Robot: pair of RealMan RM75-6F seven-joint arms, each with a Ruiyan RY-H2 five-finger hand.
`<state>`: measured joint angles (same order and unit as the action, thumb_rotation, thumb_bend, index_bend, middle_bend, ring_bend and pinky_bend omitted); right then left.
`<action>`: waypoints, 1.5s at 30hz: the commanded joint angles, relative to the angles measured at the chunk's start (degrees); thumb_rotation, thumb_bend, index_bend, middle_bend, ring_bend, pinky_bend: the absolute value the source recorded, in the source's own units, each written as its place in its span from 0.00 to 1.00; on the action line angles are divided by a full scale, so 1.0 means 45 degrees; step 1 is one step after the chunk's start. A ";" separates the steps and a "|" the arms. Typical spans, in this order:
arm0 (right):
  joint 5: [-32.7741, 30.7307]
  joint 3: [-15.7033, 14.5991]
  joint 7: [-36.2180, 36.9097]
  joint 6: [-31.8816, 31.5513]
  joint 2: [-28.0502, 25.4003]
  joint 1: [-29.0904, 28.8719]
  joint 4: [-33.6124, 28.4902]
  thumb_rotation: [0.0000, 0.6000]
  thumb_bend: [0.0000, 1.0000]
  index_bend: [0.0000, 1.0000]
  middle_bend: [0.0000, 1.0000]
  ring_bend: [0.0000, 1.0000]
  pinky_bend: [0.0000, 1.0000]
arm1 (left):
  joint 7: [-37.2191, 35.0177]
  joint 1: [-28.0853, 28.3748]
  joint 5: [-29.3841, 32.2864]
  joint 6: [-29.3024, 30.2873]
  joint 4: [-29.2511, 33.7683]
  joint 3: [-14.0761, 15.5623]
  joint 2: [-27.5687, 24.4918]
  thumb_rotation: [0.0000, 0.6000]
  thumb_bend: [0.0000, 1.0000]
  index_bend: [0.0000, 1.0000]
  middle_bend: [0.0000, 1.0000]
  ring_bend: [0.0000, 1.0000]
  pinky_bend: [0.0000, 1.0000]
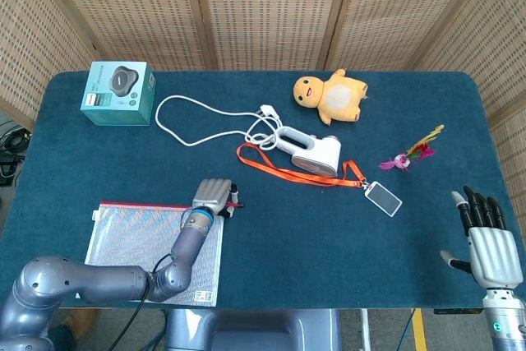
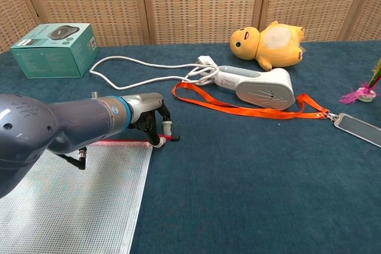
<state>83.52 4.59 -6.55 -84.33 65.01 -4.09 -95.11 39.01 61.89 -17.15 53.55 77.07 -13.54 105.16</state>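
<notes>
head: your left hand [image 1: 212, 196] pinches red zipper pull [image 1: 237, 204] at mesh pouch [image 1: 131, 244] corner, 7 o'clock on table [image 1: 271, 228]; right hand [image 1: 490, 246] at 4 o'clock, fingers wide, empty | chest: fingers curled on pull [image 2: 168, 137], lanyard [image 2: 250, 110] at its 2 o'clock | step looks like zipper grasp; I can't tell which way you'd slide it

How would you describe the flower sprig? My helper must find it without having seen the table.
Start at the yellow plush duck near the blue table's far edge, then look right and nearer. The flower sprig lies alone there: thin, pink and yellow.
</notes>
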 commanded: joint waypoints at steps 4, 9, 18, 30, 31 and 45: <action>0.0052 -0.0028 -0.0019 -0.0026 -0.0004 0.0006 -0.0020 1.00 0.00 0.05 0.00 0.00 0.00 | -0.0111 -0.0115 -0.0123 -0.0106 0.0035 -0.0045 -0.0098 1.00 0.46 0.55 1.00 0.99 1.00; 0.0092 -0.0051 0.0001 -0.0044 -0.0018 0.0013 -0.0044 1.00 0.00 0.05 0.00 0.00 0.00 | -0.0343 -0.0240 -0.0299 -0.0230 0.0112 -0.0098 -0.0183 1.00 0.49 0.65 1.00 0.99 1.00; 0.0131 -0.0125 0.0048 0.0150 0.0033 -0.0066 -0.0051 1.00 0.00 0.05 0.00 0.00 0.00 | -0.0893 -0.0615 -0.1115 0.0003 0.1221 -0.0235 -0.0977 1.00 0.66 0.83 1.00 0.99 1.00; -0.0405 0.0856 0.0043 0.3534 -0.0073 -0.2635 -0.0803 1.00 0.00 0.11 0.52 0.49 0.57 | -0.2885 -0.1128 -0.3530 0.0374 0.2385 -0.1020 -0.1653 1.00 0.69 0.83 1.00 1.00 1.00; -0.0696 0.1019 0.0203 0.4128 -0.0131 -0.3000 -0.0948 1.00 0.00 0.12 0.58 0.58 0.68 | -0.3004 -0.1143 -0.3685 0.0384 0.2478 -0.1055 -0.1658 1.00 0.69 0.83 1.00 1.00 1.00; -0.8536 0.2750 0.2931 1.1438 -0.0108 -0.7756 -0.2227 1.00 0.00 0.21 0.84 0.87 1.00 | -0.3658 -0.0936 -0.5044 0.1019 0.3604 -0.1646 -0.1595 1.00 0.70 0.84 1.00 1.00 1.00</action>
<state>55.88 14.51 2.21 -40.48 63.51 -31.99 -103.87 22.53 57.53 -39.67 58.00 93.13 -20.80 97.87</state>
